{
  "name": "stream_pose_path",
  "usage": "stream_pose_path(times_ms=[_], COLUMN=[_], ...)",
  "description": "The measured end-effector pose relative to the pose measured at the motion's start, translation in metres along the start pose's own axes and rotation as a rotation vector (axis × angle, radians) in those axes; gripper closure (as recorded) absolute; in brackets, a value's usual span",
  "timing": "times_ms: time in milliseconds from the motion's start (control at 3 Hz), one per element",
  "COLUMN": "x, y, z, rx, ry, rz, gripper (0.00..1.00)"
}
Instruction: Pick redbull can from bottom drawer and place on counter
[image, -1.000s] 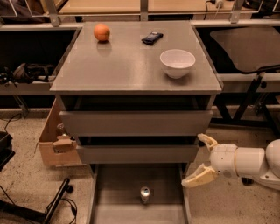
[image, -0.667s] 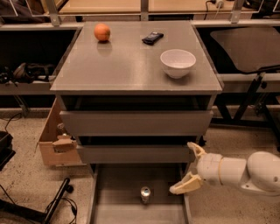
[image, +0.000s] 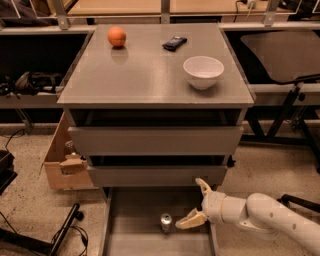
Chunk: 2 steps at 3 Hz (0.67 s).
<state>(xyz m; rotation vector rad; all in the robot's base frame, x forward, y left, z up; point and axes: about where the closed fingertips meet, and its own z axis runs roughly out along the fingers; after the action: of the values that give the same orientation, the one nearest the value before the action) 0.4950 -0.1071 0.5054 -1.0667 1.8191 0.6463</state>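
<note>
The redbull can (image: 166, 222) stands upright on the floor of the pulled-out bottom drawer (image: 135, 240), its shiny top showing. My gripper (image: 196, 202) reaches in from the right on a white arm, just right of the can and a little above it. Its two cream fingers are spread apart, one finger (image: 204, 186) near the middle drawer's front, the other fingertip (image: 186, 222) close beside the can. It holds nothing. The counter (image: 145, 75) is the grey cabinet top above.
On the counter sit an orange (image: 117, 36), a dark small object (image: 174, 43) and a white bowl (image: 203, 72). A cardboard box (image: 64, 160) stands left of the cabinet. Cables lie on the floor at bottom left (image: 60, 237).
My gripper and arm have moved left, from beside the cabinet's right edge in over the open bottom drawer, closing on the can. The can has not moved.
</note>
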Motion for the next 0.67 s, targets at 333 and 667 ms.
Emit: stream_pose_path(times_ms=[333,667], x=[0.054,0.097], y=[-0.016,-0.027], z=[0.044,0.078], rx=[-0.012,-0.059], ry=[-0.036,-0.054], rz=[0.011,0.08], gripper=[0.0,0.0])
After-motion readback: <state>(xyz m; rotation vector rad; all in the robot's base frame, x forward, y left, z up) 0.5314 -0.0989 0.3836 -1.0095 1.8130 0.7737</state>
